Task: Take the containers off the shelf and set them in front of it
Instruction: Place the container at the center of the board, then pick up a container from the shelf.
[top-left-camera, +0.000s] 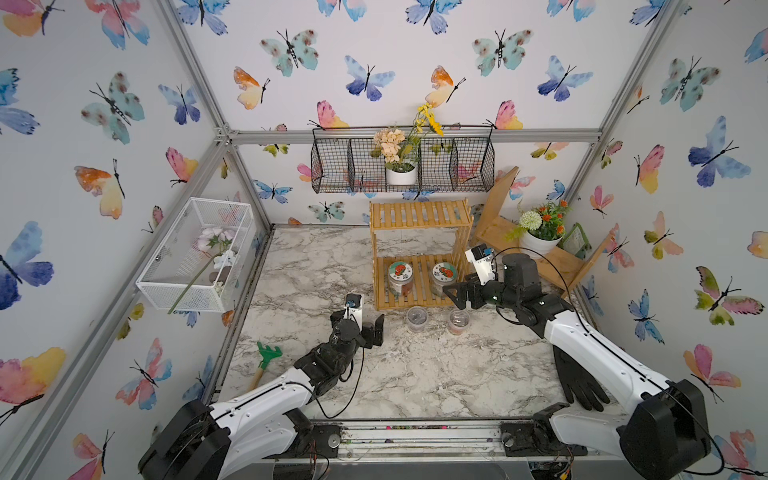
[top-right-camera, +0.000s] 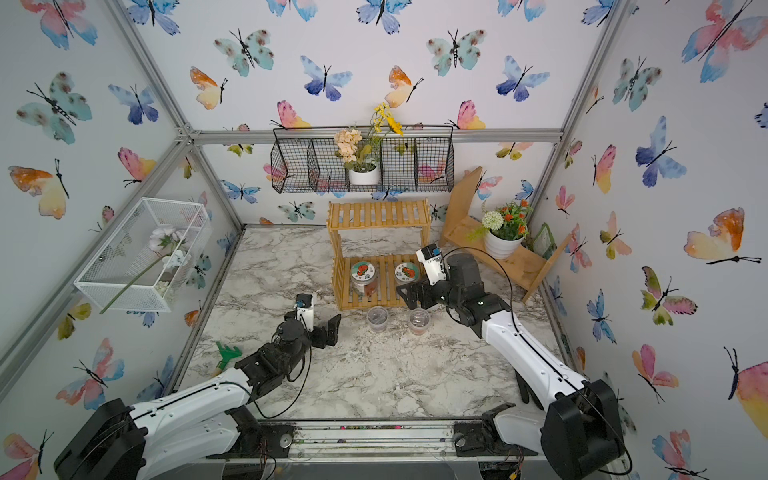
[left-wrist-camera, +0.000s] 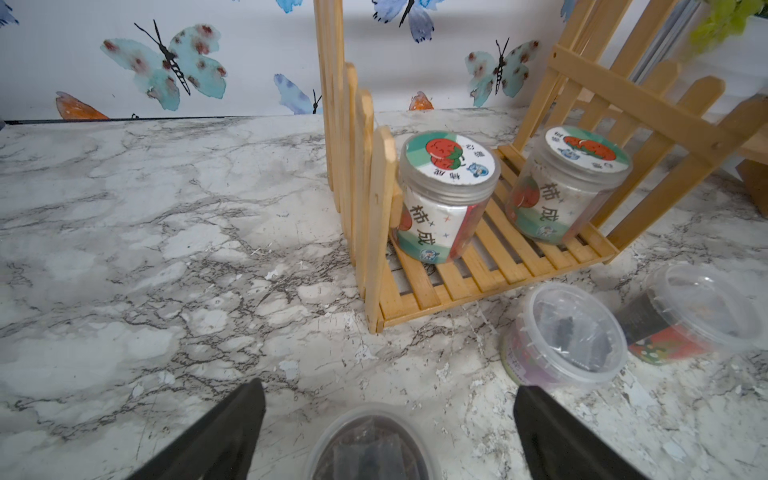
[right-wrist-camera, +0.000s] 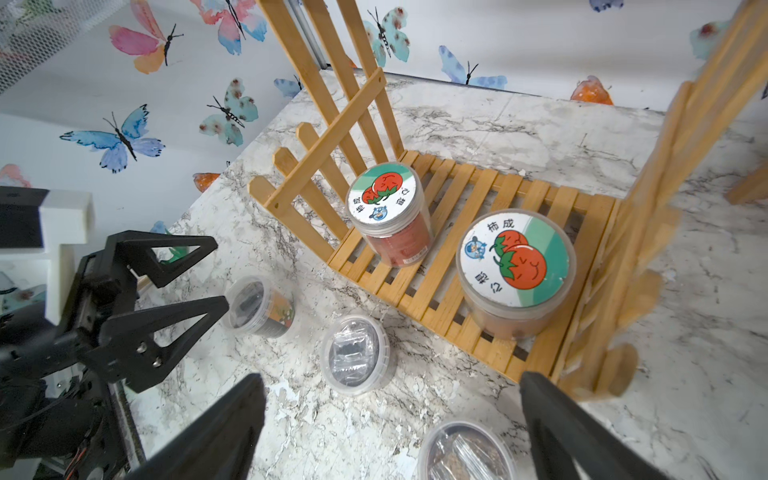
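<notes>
The left jar (top-left-camera: 401, 277) and right jar (top-left-camera: 444, 277) stand upright, lids up, on the lower tier of the bamboo shelf (top-left-camera: 419, 214) at the back of the marble surface (top-left-camera: 316, 266), with butterfly wallpaper (top-left-camera: 374, 62) all round. Before the shelf stand three upright cups: the left cup (left-wrist-camera: 370, 446) between the released left jaws, touching neither, with the middle cup (top-left-camera: 417, 318) and right cup (top-left-camera: 458, 321) alongside. The right jaws gape empty near the right jar.

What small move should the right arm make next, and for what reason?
Probably ease the open right claw forward until its jaws straddle the nearer jar. That jar and the other jar stand on the lower tier of the shelf, while the three cups are down on the table in front, so only the jars seem left.
</notes>
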